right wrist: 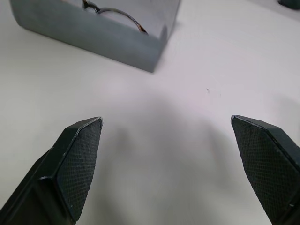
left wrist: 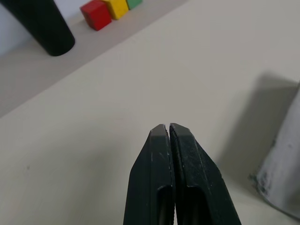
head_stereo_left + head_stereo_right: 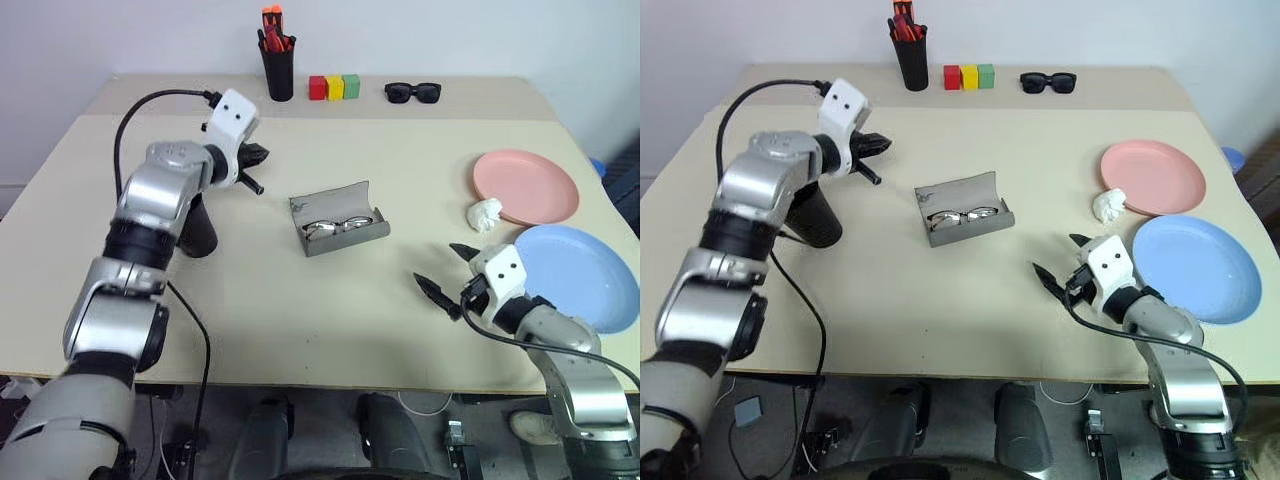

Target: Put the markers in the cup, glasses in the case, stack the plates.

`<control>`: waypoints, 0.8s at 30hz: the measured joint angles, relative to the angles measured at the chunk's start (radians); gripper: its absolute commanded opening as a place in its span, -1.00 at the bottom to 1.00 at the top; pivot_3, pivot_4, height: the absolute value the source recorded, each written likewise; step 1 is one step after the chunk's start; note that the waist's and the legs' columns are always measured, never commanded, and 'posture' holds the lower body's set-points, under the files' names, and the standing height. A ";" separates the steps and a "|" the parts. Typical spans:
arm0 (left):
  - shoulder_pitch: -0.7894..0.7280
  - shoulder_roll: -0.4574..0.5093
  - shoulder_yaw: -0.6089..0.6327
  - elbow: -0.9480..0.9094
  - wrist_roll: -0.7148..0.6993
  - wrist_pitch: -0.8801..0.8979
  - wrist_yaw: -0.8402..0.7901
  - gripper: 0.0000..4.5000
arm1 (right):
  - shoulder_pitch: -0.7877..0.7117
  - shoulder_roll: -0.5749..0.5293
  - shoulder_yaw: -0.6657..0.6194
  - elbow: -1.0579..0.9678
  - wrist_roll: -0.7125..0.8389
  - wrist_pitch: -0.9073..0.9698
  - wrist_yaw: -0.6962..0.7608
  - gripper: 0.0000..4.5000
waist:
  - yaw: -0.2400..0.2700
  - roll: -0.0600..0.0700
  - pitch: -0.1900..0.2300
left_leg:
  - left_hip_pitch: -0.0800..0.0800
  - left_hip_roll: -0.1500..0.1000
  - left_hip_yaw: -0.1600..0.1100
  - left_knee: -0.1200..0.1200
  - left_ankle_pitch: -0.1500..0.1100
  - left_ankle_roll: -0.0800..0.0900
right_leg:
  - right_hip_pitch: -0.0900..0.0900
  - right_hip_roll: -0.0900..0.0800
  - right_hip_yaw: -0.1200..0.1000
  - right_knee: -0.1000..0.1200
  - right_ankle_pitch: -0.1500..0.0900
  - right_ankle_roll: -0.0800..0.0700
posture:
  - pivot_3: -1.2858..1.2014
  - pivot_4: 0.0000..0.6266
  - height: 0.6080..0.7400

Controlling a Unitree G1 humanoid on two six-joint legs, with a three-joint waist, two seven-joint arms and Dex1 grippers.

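My left gripper [image 2: 168, 129] is pressed shut on nothing, raised over the table [image 3: 300, 320], with the cup [image 3: 198, 232] just below and behind it. My right gripper [image 3: 447, 268] is spread wide and empty. The case [image 3: 340, 228], open with the glasses [image 3: 335, 226] inside, lies ahead to its left; the blue plate [image 3: 585, 275] sits beside it, the pink plate [image 3: 525, 186] beyond.

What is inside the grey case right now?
The glasses lie in the open case, round lenses and dark frame showing above its front wall. That wall hides the bottom of the tray, so anything beneath them cannot be seen.
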 measured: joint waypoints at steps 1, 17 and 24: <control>-0.039 -0.027 -0.016 0.070 0.024 -0.034 -0.013 -0.98 | 0.001 0.000 0.000 0.000 0.000 -0.011 -0.003 1.00 | 0.000 0.000 0.000 | 0.000 0.000 0.000 0.000 0.000 0.000 | 0.000 0.000 0.000 0.000 0.000 0.000 | 0.03 -0.52 1.00; -0.247 -0.188 -0.092 0.547 0.266 -0.238 -0.156 -0.98 | 0.003 0.001 0.002 0.002 0.000 -0.057 -0.037 1.00 | -0.002 -0.002 0.001 | -0.001 0.000 0.000 0.000 0.000 0.000 | -0.001 0.000 0.000 0.001 0.000 0.001 | 0.03 -0.52 1.00; -0.238 -0.207 -0.103 0.542 0.300 -0.254 -0.347 -0.98 | 0.016 -0.001 0.001 0.006 0.000 -0.064 -0.038 1.00 | -0.003 -0.002 0.001 | -0.001 0.000 0.000 0.000 0.000 0.000 | -0.001 0.000 0.000 0.001 0.000 0.001 | 0.03 -0.52 1.00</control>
